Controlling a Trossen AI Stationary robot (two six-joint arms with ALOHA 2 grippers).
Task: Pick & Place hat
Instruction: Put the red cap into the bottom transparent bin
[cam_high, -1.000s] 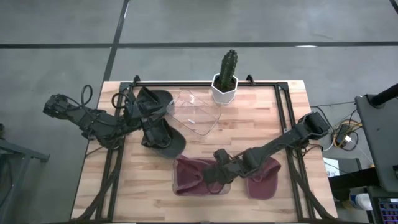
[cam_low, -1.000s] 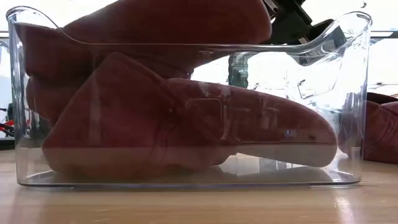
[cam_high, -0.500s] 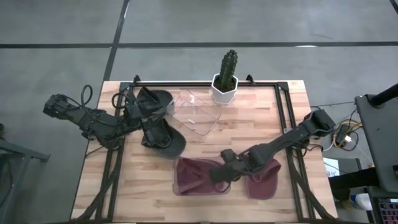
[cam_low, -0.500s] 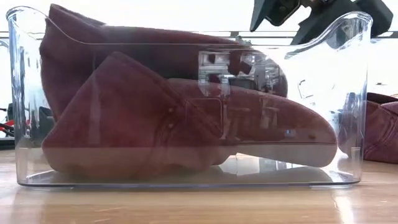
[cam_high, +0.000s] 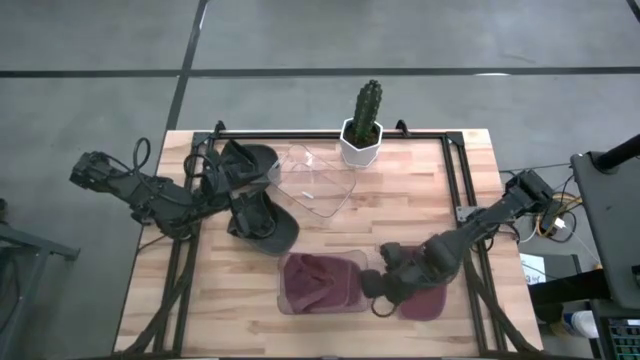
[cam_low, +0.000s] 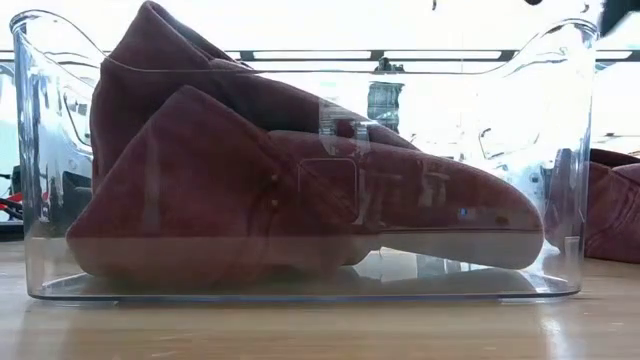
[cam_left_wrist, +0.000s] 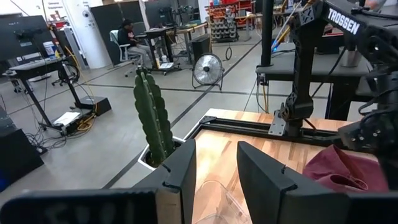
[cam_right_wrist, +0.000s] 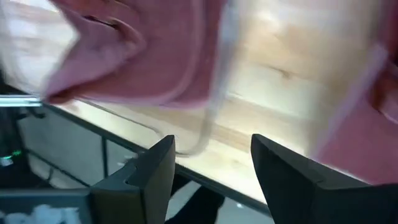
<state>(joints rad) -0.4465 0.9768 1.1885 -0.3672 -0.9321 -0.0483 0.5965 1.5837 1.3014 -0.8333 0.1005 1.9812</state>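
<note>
Two maroon hats (cam_low: 300, 190) lie heaped in the clear bin (cam_high: 285, 300) at the front edge of the tabletop, near its middle; the upper one peaks above the bin's rim at one end, so I judge it could slump or be snagged out if anything brushes that rim. A third maroon hat (cam_high: 425, 300) rests on the bare wood just beside the bin, toward the right edge, and that is likely the next to go in. The right gripper (cam_high: 385, 285) sits between bin and loose hat, close to the bin's right wall; its fingers (cam_right_wrist: 149, 168) are spread fairly wide and hold nothing, with the bin edge and wood showing between them. A careless sweep from there could nudge the light bin along the table or drag the loose hat off the front edge. Farther back, two dark hats (cam_high: 262, 222) lie near the left gripper (cam_high: 215, 175), which waits toward the back left corner, fingers (cam_left_wrist: 186, 168) apart and empty. An empty clear bin (cam_high: 315, 185) and a potted cactus (cam_high: 363, 125) stand at the back edge.
</note>
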